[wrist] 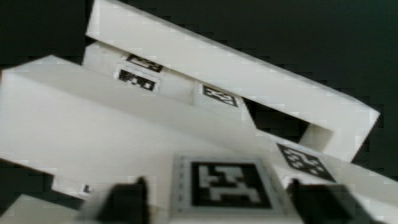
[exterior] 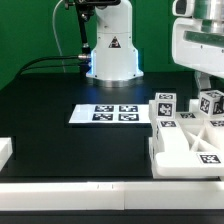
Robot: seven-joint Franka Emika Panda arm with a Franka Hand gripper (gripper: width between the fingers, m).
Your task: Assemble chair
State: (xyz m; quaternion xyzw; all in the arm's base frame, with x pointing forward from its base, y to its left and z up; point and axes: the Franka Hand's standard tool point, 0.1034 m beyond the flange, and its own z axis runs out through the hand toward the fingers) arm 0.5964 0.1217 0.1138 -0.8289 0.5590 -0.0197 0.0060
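Observation:
The chair's white parts (exterior: 185, 140) are grouped at the exterior view's right: a flat panel with tagged blocks (exterior: 165, 103) standing on and behind it. My gripper (exterior: 207, 88) hangs over the rightmost tagged block (exterior: 212, 103). In the wrist view my gripper (wrist: 222, 205) straddles that tagged block (wrist: 222, 185), with the dark fingers (wrist: 125, 205) on either side of it. A narrow gap shows between finger and block, so the jaws stand open. Beyond it lie a long white panel (wrist: 107, 110) and a slotted part (wrist: 267, 95) bearing small tags.
The marker board (exterior: 105, 115) lies flat mid-table, left of the chair parts. The robot base (exterior: 110, 50) stands at the back. A plain white block (exterior: 5, 150) sits at the left edge, and a white rail (exterior: 100, 195) runs along the front.

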